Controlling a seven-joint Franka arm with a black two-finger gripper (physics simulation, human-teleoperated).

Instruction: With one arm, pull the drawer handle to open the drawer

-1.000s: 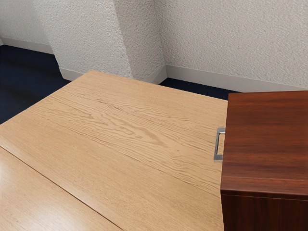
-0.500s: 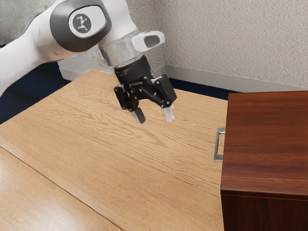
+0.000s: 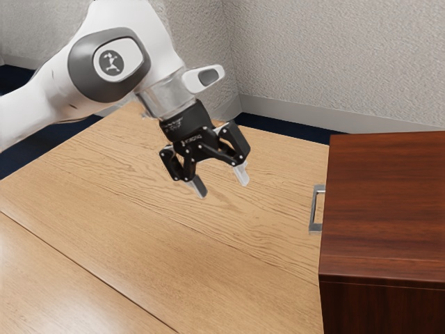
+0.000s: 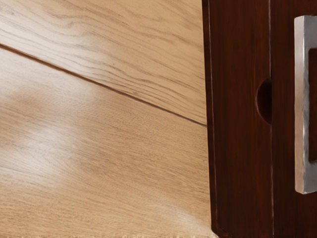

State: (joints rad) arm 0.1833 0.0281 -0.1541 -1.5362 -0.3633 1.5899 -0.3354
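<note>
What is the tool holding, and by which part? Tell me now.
Nothing. The tool hangs open above the table, apart from the drawer handle.

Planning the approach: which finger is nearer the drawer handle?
The pale-tipped finger, on the exterior view's right; the dark finger is farther from the handle.

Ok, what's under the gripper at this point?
Only bare wooden table, with the open gripper hovering above it and holding nothing. The silver handle on the dark cabinet sits apart, toward the exterior view's right. The cabinet's inside is hidden by its wood panels.
</note>
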